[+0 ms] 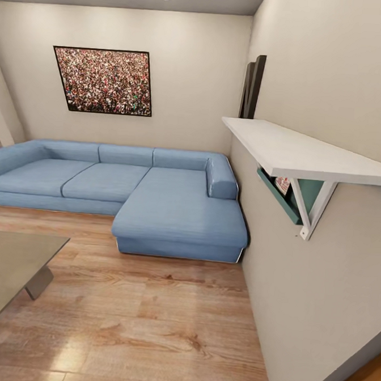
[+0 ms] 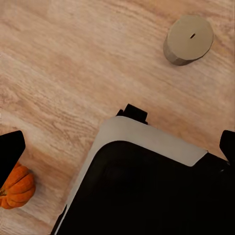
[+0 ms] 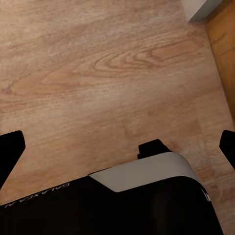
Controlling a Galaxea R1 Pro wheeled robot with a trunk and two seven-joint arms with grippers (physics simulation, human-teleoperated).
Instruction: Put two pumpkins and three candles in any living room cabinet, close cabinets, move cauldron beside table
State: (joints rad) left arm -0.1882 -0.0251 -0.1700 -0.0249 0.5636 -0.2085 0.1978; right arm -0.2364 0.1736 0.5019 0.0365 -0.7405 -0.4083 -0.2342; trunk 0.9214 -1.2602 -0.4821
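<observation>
1. The head view showed a blue sofa (image 1: 156, 194), a white wall shelf (image 1: 307, 150), and a corner of the grey table (image 1: 9, 263) at the left; no pumpkin, candle or cauldron appeared in that view.
2. In the left wrist view, one candle (image 2: 188, 39) stood upright on the wooden floor (image 2: 73, 73), and one pumpkin (image 2: 17, 188) lay on the floor beside the robot base (image 2: 147, 186), well apart from the candle.
3. The left gripper (image 2: 122, 147) had its fingers wide apart and empty; the right gripper (image 3: 122, 147) also, above bare floor.
4. I judged the left arm as the nearer one to both things, with the pumpkin close to one left fingertip (image 2: 11, 149).
</observation>
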